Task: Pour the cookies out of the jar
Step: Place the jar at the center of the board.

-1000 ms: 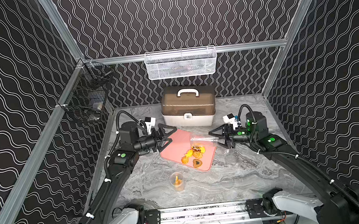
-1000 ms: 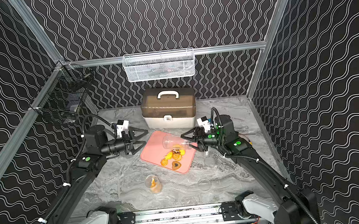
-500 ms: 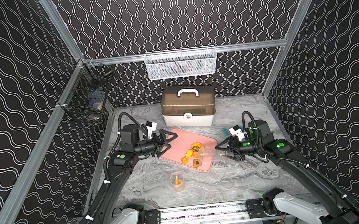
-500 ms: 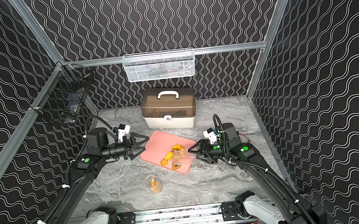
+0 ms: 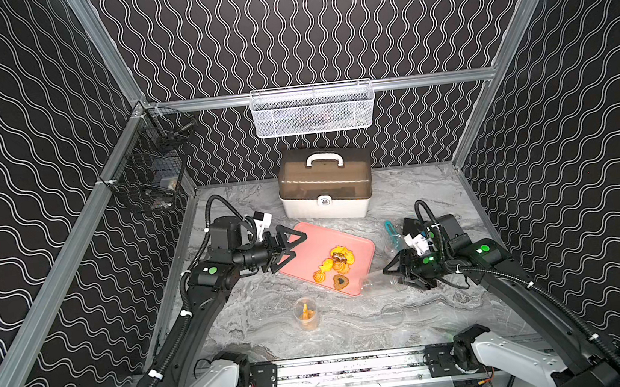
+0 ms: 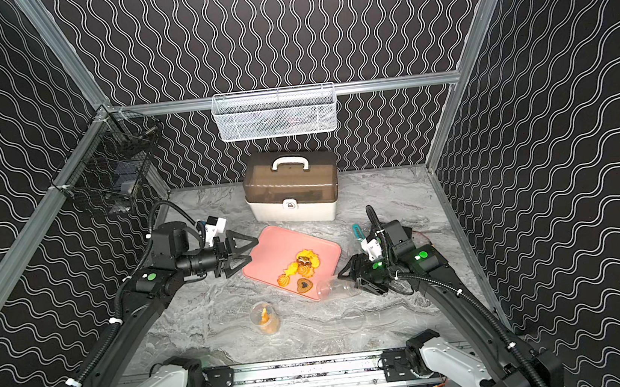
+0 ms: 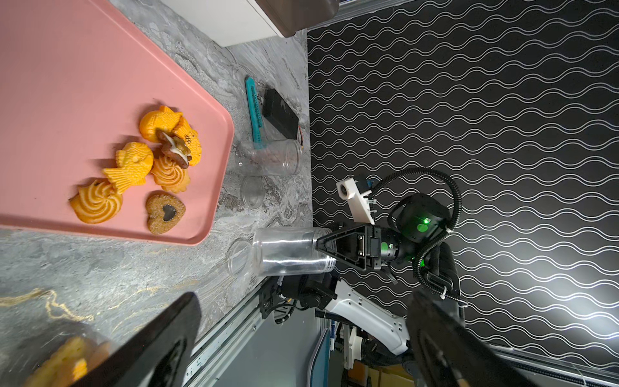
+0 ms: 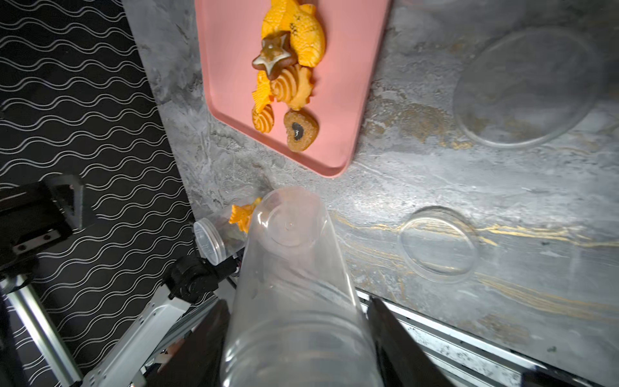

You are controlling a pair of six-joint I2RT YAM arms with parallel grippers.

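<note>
Has drawn the right gripper (image 5: 395, 277) back off the pink tray (image 5: 313, 237) within the last second, from a raised spot over the tray's middle down to a lower one just beside its near right corner. Keeps those jaws clenched on the clear jar (image 5: 375, 284), carried on its side well above the worktop (image 5: 266, 316) and empty by the look of both wrist views. Leaves the cookies (image 5: 334, 268) in one loose heap on the right half of the tray: orange swirls and fish shapes, a brown star on top, a brown heart (image 5: 341, 281) with a dark centre nearest that corner. Reads, then, as a pour already finished for this jar, with only setting it down to follow. Cannot say for sure which end of the jar faces the tray; going by the right wrist view, probably the closed base. Holds the left gripper (image 5: 300, 245) over the tray's far left corner, jaws spread wide and grasping nothing. Finds more cookies shut inside a smaller lidded jar (image 5: 306, 314) standing upright in front of the tray, so perhaps another pour ahead. Shows also a further clear jar (image 5: 392, 242), apparently empty, behind the right gripper, a loose clear lid (image 5: 391, 313) flat on the worktop, and a closed storage box (image 5: 325, 189) at the back, contents hidden.
</note>
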